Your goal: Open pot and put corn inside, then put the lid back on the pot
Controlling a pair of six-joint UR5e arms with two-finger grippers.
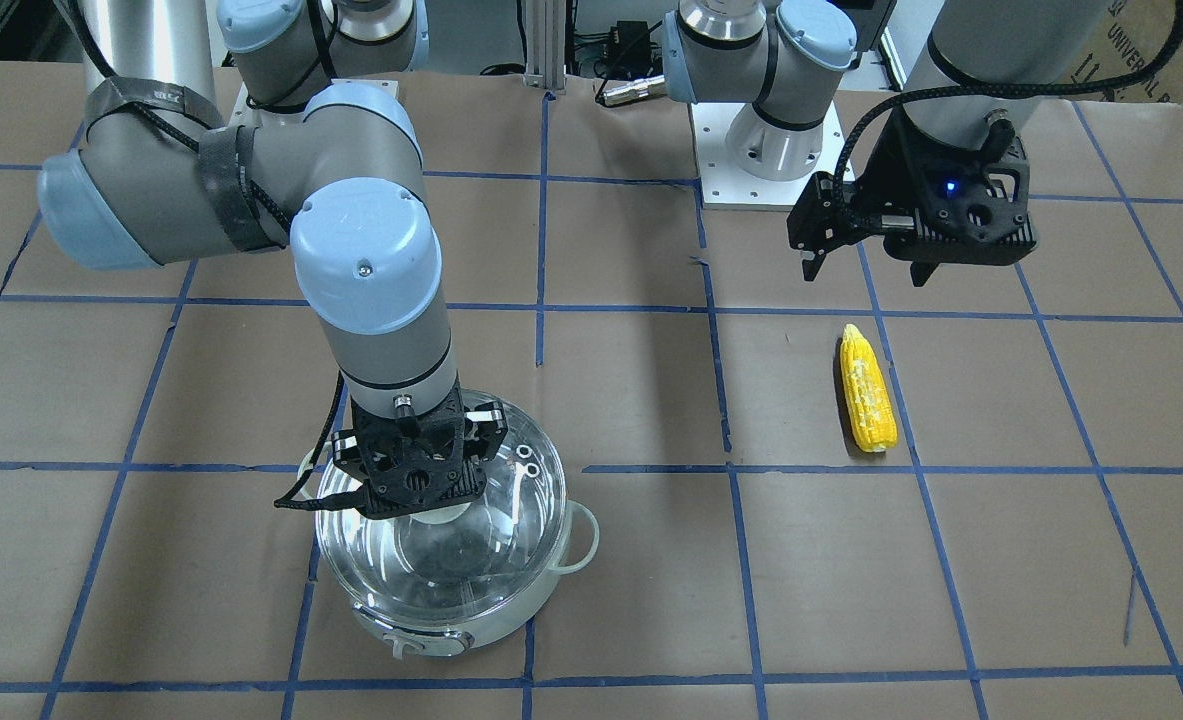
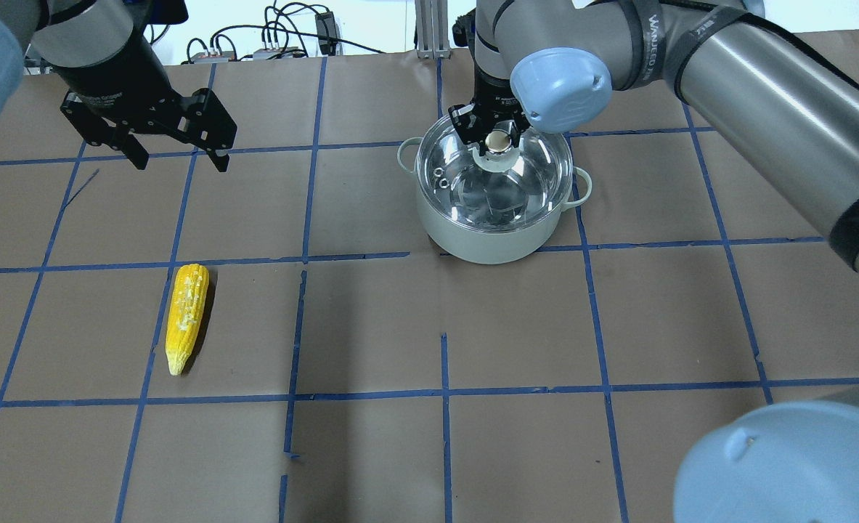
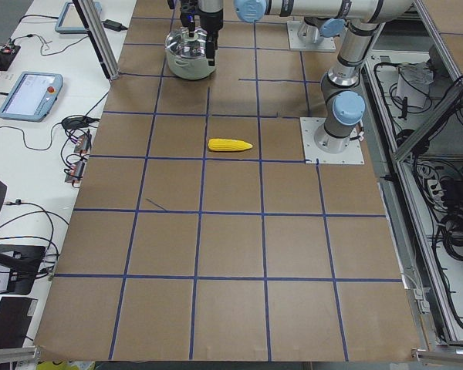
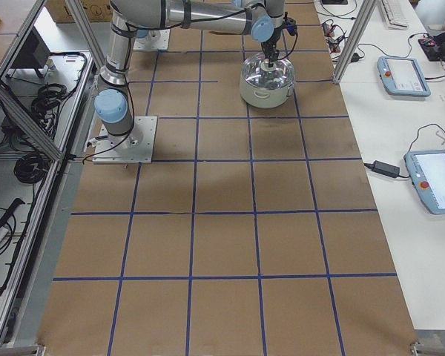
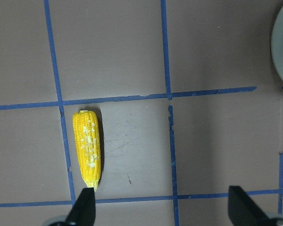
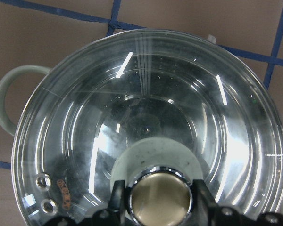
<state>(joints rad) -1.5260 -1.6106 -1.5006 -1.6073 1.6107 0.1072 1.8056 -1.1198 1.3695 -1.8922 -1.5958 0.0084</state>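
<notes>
The pot (image 2: pixel 487 243) stands on the table with the glass lid (image 2: pixel 538 167) on it. My right gripper (image 2: pixel 499 142) reaches down onto the lid; in the right wrist view its fingers (image 6: pixel 119 200) press on both sides of the tan-topped knob (image 6: pixel 159 195). The lid (image 6: pixel 155 108) sits level on the rim. The corn (image 2: pixel 186 305) lies flat on the table, apart from the pot. My left gripper (image 2: pixel 181 156) hangs open and empty above the table, beyond the corn's blunt end. The left wrist view shows the corn (image 5: pixel 87 148) near one open fingertip (image 5: pixel 85 209).
Brown paper with blue tape grid lines (image 2: pixel 444 392) covers the table. The pot's loop handles (image 1: pixel 583 540) stick out at both sides, and its control tab (image 1: pixel 406 645) faces away from the robot. The arm base plates (image 1: pixel 751 180) stand at the robot's edge.
</notes>
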